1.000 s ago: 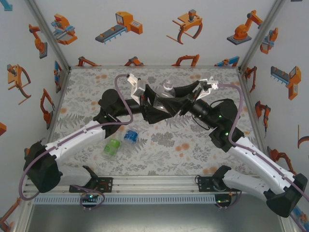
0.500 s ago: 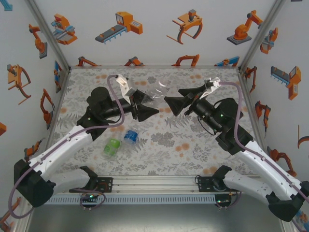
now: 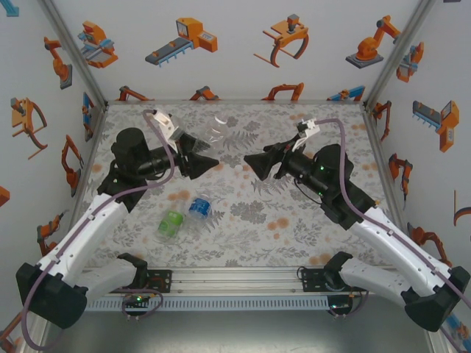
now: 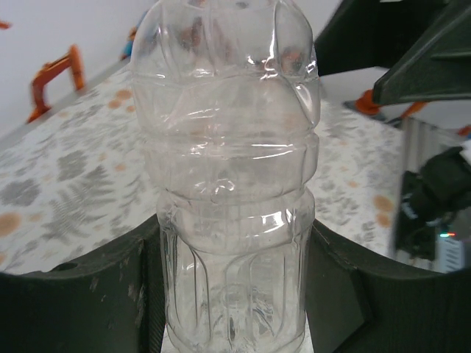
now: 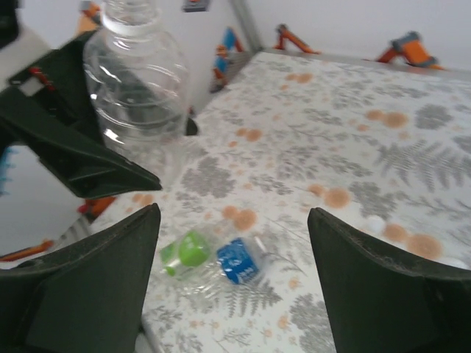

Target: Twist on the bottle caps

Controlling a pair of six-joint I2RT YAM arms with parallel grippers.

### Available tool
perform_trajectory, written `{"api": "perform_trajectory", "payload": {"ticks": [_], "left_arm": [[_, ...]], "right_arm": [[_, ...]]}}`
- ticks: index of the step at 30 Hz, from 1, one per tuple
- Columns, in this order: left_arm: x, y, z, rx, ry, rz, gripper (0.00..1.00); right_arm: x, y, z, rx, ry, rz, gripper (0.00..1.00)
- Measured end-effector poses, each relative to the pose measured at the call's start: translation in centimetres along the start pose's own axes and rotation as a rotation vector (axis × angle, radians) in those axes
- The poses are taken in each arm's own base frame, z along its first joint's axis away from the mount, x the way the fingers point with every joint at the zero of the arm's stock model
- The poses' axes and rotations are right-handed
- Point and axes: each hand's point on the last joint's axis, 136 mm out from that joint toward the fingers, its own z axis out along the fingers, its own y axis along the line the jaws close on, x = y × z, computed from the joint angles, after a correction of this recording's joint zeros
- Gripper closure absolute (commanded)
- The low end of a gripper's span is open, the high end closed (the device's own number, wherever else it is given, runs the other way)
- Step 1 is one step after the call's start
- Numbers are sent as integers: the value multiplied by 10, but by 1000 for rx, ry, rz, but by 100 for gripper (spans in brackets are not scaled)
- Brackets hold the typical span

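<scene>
My left gripper [image 3: 206,151] is shut on the lower body of a clear, unlabelled bottle [image 4: 232,162] and holds it upright above the table's back left. The same bottle [image 5: 132,81] stands at the upper left of the right wrist view, its top cut off by the frame edge. To its right, apart from it, my right gripper [image 3: 259,156] is open and holds nothing. Two small bottles lie side by side on the table, one with a green label [image 3: 171,223] and one with a blue label [image 3: 199,208]. I cannot tell whether a small whitish round thing [image 5: 375,222] on the table is a bottle cap.
The patterned table [image 3: 294,220] is walled at the left, back and right by white panels with orange robot stickers. An aluminium rail [image 3: 235,283] runs along the near edge between the arm bases.
The two grippers, which met at the bottle in the middle, have drawn apart. The left one carried the bottle to the left. The right one opened and came off the bottle's top.
</scene>
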Motion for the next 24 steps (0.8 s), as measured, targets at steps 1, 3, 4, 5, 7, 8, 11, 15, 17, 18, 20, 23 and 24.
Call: {"api": "perform_trajectory", "payload": {"ticks": [1, 3, 4, 5, 7, 8, 11, 15, 17, 18, 20, 23, 24], "left_arm": [[-2, -6, 1, 40, -14, -9, 91], [-7, -15, 2, 101, -41, -24, 91], [-10, -20, 3, 131, -54, -29, 91], [-12, -24, 4, 154, -63, -33, 91], [-16, -36, 7, 213, -78, -36, 91], [-17, -42, 9, 238, -81, -35, 91], [-17, -60, 14, 309, -79, -34, 91], [-16, -74, 21, 363, -69, -39, 90], [-17, -77, 24, 372, -70, -41, 89], [-18, -77, 24, 373, -71, -42, 88], [-19, -78, 26, 372, -72, -44, 87], [-20, -78, 27, 368, -76, -46, 84], [-21, -78, 27, 367, -77, -46, 83]], "right_arm": [[-2, 7, 0, -43, -12, 7, 22], [-10, 22, 1, -124, -41, 12, 20], [-15, 30, 2, -165, -58, 15, 19], [-18, 35, 2, -193, -68, 16, 19], [-24, 45, 6, -253, -82, 23, 19], [-27, 49, 8, -273, -87, 25, 19], [-34, 59, 17, -330, -89, 32, 19], [-43, 70, 25, -397, -94, 36, 26], [-45, 75, 27, -424, -91, 37, 32], [-45, 77, 27, -436, -89, 39, 34], [-45, 79, 28, -453, -84, 39, 39], [-44, 80, 27, -457, -82, 38, 47], [-44, 80, 27, -457, -82, 37, 51]]}}
